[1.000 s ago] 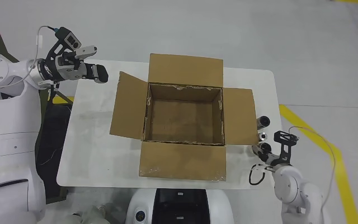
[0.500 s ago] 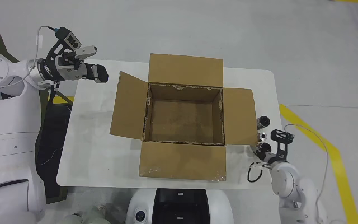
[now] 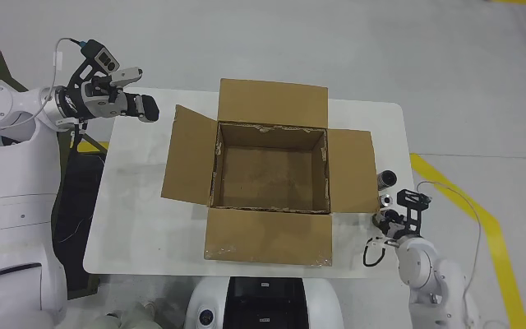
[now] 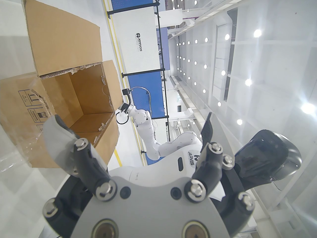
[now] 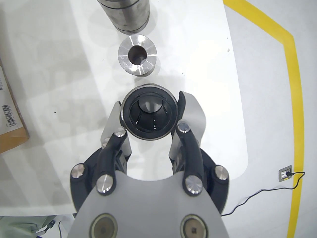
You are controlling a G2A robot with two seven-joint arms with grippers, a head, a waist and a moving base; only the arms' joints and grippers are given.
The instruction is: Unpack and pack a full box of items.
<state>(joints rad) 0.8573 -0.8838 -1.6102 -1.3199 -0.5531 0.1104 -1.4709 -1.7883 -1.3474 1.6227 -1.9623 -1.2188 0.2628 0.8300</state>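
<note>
The open cardboard box (image 3: pixel 269 235) stands mid-table with its flaps spread and nothing visible inside; its raised flap (image 4: pixel 62 35) faces the left wrist camera. At the table's right edge my right gripper (image 5: pixel 149 115) is shut on a short black-lined bearing (image 5: pixel 149 110) that stands upright, also seen as the bearing (image 3: pixel 385 217) from above. Just beyond it stand a small steel ring (image 5: pixel 137 58) and a taller steel bearing (image 5: pixel 120 3). My left gripper (image 3: pixel 148 108) hangs open and empty over the table's far left corner, apart from the box.
The box's right flap corner (image 5: pixel 10 115) lies close beside the right gripper. The white table (image 3: pixel 131 214) has bare room left of the box. A yellow floor line (image 3: pixel 460 206) runs past the right edge.
The right arm has shifted slightly in toward the table at the row of metal parts. The left arm and the box have stayed put.
</note>
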